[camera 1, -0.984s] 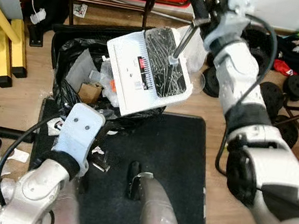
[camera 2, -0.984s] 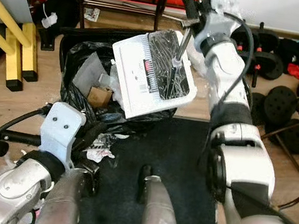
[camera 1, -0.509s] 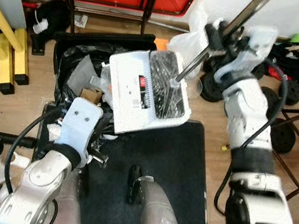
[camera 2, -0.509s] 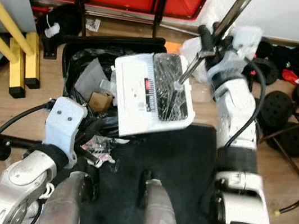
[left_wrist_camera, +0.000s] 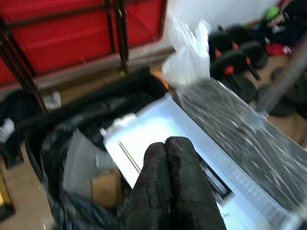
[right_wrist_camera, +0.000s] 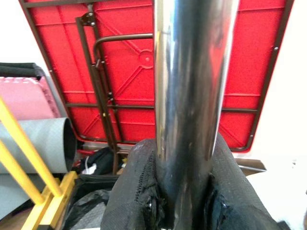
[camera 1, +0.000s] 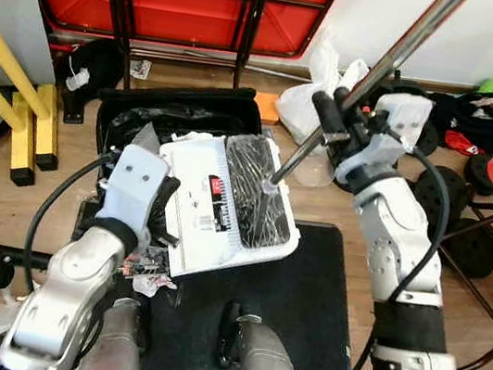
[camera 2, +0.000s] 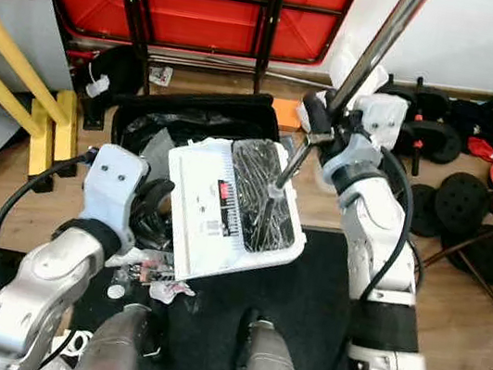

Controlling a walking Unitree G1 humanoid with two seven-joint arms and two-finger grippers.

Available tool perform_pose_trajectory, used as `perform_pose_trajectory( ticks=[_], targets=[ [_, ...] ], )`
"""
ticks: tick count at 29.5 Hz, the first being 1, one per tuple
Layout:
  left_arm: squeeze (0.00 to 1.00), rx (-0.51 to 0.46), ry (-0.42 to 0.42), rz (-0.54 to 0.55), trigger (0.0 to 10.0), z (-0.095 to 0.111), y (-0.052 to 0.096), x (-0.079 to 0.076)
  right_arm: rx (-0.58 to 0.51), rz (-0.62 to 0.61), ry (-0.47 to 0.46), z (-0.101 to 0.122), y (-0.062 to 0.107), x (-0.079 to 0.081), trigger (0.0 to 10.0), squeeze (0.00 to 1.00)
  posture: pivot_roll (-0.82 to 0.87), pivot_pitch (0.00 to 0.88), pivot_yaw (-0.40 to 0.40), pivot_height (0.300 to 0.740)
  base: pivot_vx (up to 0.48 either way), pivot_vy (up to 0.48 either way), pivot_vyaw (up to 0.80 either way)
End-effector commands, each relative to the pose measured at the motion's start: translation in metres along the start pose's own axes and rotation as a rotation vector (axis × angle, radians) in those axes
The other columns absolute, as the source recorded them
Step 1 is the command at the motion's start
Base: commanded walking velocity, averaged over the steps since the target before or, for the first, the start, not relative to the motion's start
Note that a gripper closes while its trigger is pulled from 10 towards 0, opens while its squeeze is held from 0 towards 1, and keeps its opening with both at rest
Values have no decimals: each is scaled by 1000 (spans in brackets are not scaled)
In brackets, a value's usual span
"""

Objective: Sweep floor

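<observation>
Over the black-lined trash bin [camera 1: 135, 116], seen from the head cameras, the white dustpan [camera 1: 224, 205] hangs tilted, its pan part dark under crinkled clear plastic film. The right end effector [camera 1: 336, 124] is clamped round the long metal handle [camera 1: 379, 60] that runs down to the pan. The left end effector [camera 2: 152, 203] sits low beside the pan's near edge, by the bin. I'd say the sweeping is largely done: no load shows in the pan, and there is rubbish in the bin. Scraps of litter [camera 2: 153, 273] lie on the floor at the edge of the black mat [camera 1: 301, 316], so some sweeping remains.

From the left wrist, the left end effector's two fingers are pressed together on nothing, pointing at the pan above the bin.

From the right wrist, the black fingers [right_wrist_camera: 237, 191] grip the shiny handle on both sides.
</observation>
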State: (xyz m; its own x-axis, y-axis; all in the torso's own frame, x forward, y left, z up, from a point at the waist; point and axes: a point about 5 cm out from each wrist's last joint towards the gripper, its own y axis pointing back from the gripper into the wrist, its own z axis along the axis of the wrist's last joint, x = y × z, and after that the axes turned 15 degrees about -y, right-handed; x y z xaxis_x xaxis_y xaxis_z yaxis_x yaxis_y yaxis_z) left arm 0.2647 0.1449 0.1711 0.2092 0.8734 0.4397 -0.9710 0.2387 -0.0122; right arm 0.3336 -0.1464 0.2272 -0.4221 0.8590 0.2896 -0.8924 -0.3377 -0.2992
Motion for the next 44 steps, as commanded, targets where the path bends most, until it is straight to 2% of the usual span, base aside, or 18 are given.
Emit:
perform_pose_trajectory(
  ticks=[1,4,8,10,13,18,25,28,31,34,44],
  targets=[
    [0,24,24,-30,10000,-8,2,-7,-48,9,22,11,5,1,10000,0,-111,165,-151,740,0,0,0],
    [0,40,0,-47,10000,-13,-3,-9,-11,9,43,4,12,4,10000,0,-117,131,-149,740,320,0,0],
    [0,17,45,-19,10000,-16,-10,-9,44,6,67,-9,21,7,10000,0,-120,100,-143,740,120,0,0],
    [0,20,38,-6,10000,-17,-13,-8,68,-7,69,-17,26,5,10000,0,-116,79,-139,740,0,0,0],
    [0,20,34,-3,10000,-18,-14,-7,77,-14,67,-20,28,5,10000,0,-117,77,-139,740,0,0,0],
    [0,51,15,-2,10000,-28,-15,-5,117,-65,77,-34,42,0,10000,0,-121,50,-138,740,324,0,0],
    [0,37,26,38,10000,-29,-18,-3,129,-98,88,-35,47,-7,10000,0,-116,42,-147,740,137,0,0],
    [0,46,22,24,10000,-32,-16,-5,129,-106,90,-35,47,-9,10000,0,-116,42,-148,740,0,0,0],
    [0,65,-25,-7,10000,-36,-13,-6,132,-111,93,-37,48,-10,10000,0,-116,42,-147,740,480,0,0],
    [0,72,-31,-3,10000,-39,-12,-6,137,-113,94,-38,50,-10,10000,0,-116,43,-146,740,480,0,0],
    [0,43,2,16,10000,-38,-13,-7,150,-125,88,-44,55,-8,10000,0,-117,42,-140,740,0,0,0]
  ],
)
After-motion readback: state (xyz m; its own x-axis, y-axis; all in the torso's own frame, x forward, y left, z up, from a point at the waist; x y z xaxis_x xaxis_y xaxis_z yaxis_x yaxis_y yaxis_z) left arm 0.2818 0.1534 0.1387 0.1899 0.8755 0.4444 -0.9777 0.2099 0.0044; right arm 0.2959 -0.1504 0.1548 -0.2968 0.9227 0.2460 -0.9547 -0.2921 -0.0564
